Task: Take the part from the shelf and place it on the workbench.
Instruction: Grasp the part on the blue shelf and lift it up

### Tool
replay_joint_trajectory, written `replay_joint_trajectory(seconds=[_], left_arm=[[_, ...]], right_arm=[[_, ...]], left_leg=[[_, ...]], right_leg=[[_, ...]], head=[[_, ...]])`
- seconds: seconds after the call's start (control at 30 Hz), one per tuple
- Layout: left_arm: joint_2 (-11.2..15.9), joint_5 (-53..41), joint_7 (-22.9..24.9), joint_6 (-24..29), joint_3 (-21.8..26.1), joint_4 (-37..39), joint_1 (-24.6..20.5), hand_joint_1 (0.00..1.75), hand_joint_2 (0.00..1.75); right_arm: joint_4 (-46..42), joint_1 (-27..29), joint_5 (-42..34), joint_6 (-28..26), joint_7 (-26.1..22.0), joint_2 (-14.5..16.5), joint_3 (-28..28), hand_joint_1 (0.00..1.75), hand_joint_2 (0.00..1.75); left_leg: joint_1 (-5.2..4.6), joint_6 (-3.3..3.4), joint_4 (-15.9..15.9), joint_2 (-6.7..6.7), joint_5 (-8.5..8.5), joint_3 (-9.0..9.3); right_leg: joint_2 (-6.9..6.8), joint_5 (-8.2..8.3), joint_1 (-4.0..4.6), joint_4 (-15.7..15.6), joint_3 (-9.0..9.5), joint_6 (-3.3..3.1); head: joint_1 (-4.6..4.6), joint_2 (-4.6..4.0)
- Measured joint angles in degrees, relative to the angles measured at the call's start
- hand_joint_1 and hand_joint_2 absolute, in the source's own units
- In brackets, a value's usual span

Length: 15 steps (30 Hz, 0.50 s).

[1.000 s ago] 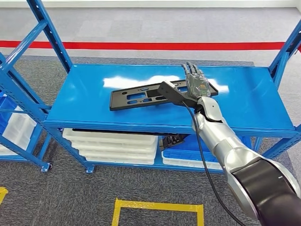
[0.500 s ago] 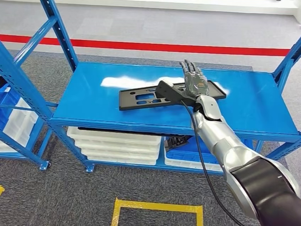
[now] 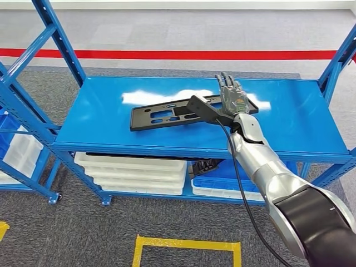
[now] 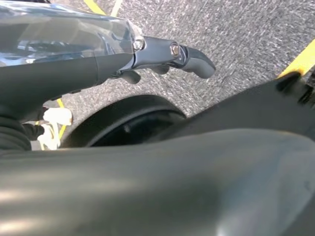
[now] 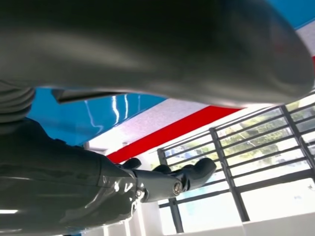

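Fingers (image 3: pixel 228 83) of the right hand (image 3: pixel 232 98) stretch straight and side by side over the far right end of the long flat black plastic panel with cut-out slots (image 3: pixel 168 113), palm hanging above it; whether they touch it cannot be told from the head view, and nothing is gripped. In the right wrist view the fingers (image 5: pixel 178 179) point out uncurled. The left hand (image 4: pixel 163 56) hangs by the robot's side over the grey carpet, fingers gently extended and holding nothing. The panel lies flat on the top board of the blue steel shelf (image 3: pixel 293 119), roughly mid-shelf, running left to right. It looks stiff, thin and fairly light, with a smooth, likely slippery face. Lying flush, it offers little to hook under; the near long edge or the right end seems the best place to take hold, perhaps after sliding it toward the shelf's front lip.
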Motion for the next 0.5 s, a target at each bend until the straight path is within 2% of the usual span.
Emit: replay_joint_trajectory(seconds=[0.03,0.07,0.1,0.13,0.2,0.23,0.27,0.33,0.4,0.43,0.5], left_arm=[[0.00,0.01,0.00,-0.01,0.00,0.00,0.03,0.00,0.00],[0.00,0.01,0.00,-0.01,0.00,0.01,0.08,0.00,0.00],[-0.01,0.01,0.00,-0.01,0.00,0.01,0.11,0.00,0.00],[-0.01,0.01,0.00,-0.01,0.00,0.01,0.10,0.00,0.00],[0.01,0.00,-0.01,-0.01,0.00,0.01,0.04,0.00,0.00],[0.02,0.00,-0.01,-0.01,0.00,0.01,0.01,0.00,0.00],[0.02,0.00,-0.01,-0.02,0.00,0.01,-0.01,0.00,0.00],[0.03,-0.01,-0.01,-0.05,0.00,0.00,-0.03,0.00,0.00],[0.01,-0.01,-0.01,-0.07,0.00,0.00,-0.11,0.00,0.00],[-0.01,-0.02,-0.01,-0.07,0.00,0.00,-0.17,0.00,0.00],[-0.08,-0.02,-0.02,-0.07,0.00,0.00,-0.23,0.00,0.00]], right_arm=[[0.01,0.03,0.00,0.00,0.00,0.01,0.00,0.00,0.00],[0.01,0.06,0.00,0.00,0.00,0.01,0.00,0.00,0.00],[0.02,0.06,0.00,0.00,0.00,0.01,0.00,0.00,0.00],[0.01,0.03,0.00,0.00,0.00,0.02,0.00,0.00,0.00],[-0.03,-0.08,0.02,-0.01,0.00,0.04,0.00,0.00,0.00],[-0.05,-0.14,0.04,-0.01,0.00,0.05,0.00,0.00,0.00],[-0.06,-0.16,0.05,-0.01,0.00,0.07,0.00,0.00,0.00],[-0.05,-0.14,0.07,-0.01,0.00,0.07,0.00,0.00,0.00],[-0.07,-0.21,0.07,-0.04,0.00,0.03,-0.02,0.00,0.00],[-0.08,-0.34,0.07,-0.05,0.00,0.01,-0.02,0.00,0.00],[-0.04,-0.44,0.08,-0.04,0.00,-0.05,-0.03,0.00,0.00]], left_leg=[[0.12,-0.22,3.70,0.00,-1.46,-1.67],[0.18,-0.32,6.26,0.00,-2.12,-2.86],[0.18,-0.26,6.82,0.00,-1.68,-3.18],[0.16,-0.04,5.01,0.00,-0.15,-2.42],[-0.07,0.83,-2.60,-0.07,3.95,0.98],[-0.28,1.27,-5.79,-0.12,5.32,2.39],[-0.51,1.63,-7.72,-0.16,5.93,3.21],[-0.79,2.02,-8.54,-0.17,5.77,3.45],[-0.48,2.31,-9.42,-0.03,5.78,3.83],[-0.31,2.44,-9.88,0.05,5.90,4.03],[-0.20,2.60,-10.29,0.15,6.08,4.25]], right_leg=[[-0.04,-0.02,0.01,0.01,0.00,-0.04],[-0.05,-0.03,0.02,0.01,0.01,-0.06],[-0.04,-0.05,0.05,0.02,0.04,-0.08],[-0.01,-0.08,0.09,0.02,0.11,-0.07],[0.08,-0.18,0.17,-0.02,0.26,-0.03],[0.13,-0.21,0.20,-0.04,0.24,0.04],[0.15,-0.23,0.20,-0.07,0.17,0.15],[0.14,-0.17,0.18,-0.16,0.02,0.57],[0.08,-0.80,0.21,0.30,-0.12,1.14],[0.08,-1.78,0.27,1.55,-0.60,1.32],[0.10,-5.04,0.38,7.23,-3.01,1.47]], head=[[0.00,0.00],[0.00,0.00],[0.00,0.00],[0.00,0.00],[0.01,0.00],[0.02,0.00],[0.02,0.00],[0.01,0.00],[0.03,0.00],[0.05,0.00],[0.08,0.00]])
